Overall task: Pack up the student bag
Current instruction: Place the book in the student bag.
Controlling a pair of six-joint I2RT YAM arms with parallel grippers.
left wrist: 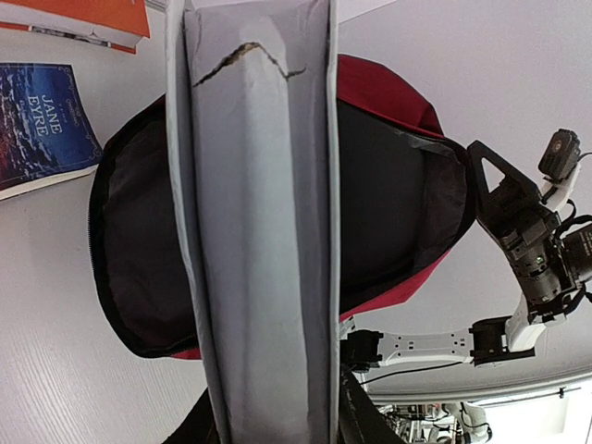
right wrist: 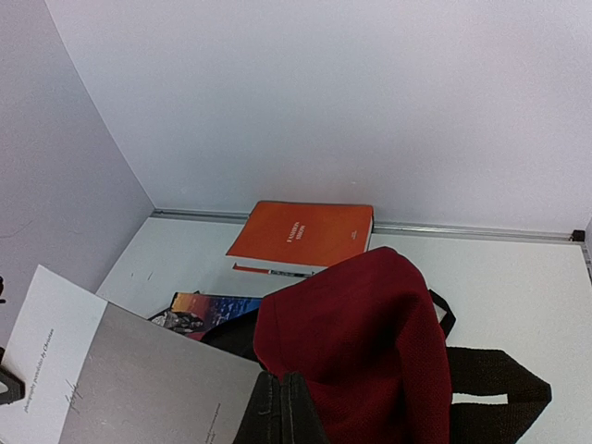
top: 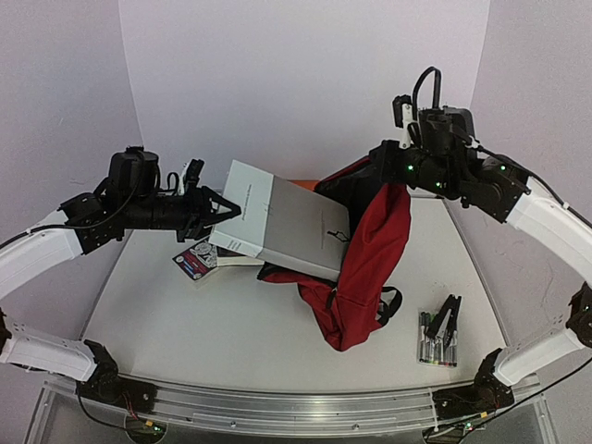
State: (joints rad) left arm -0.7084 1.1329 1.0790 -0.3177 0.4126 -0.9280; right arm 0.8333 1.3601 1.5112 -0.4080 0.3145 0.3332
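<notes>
The student bag [top: 368, 268] is dark red and lies at mid-table. Its top is pulled up by my right gripper [top: 396, 178], which is shut on the black edge at the bag's mouth [right wrist: 282, 412]. The black-lined opening [left wrist: 393, 185] gapes toward the left arm. My left gripper [top: 227, 211] is shut on the spine end of a large grey book [top: 282, 220], held in the air and slanting toward the opening. In the left wrist view the grey book [left wrist: 259, 231] fills the middle between my fingers [left wrist: 365, 421]. Its far corner [right wrist: 139, 379] reaches the mouth; whether it is inside I cannot tell.
A blue paperback titled Jane Eyre [top: 196, 261] lies left of the bag, under the held book. An orange book [right wrist: 305, 236] lies against the back wall. A clear pack of markers [top: 437, 340] with a black stapler sits at the front right. Walls close in on three sides.
</notes>
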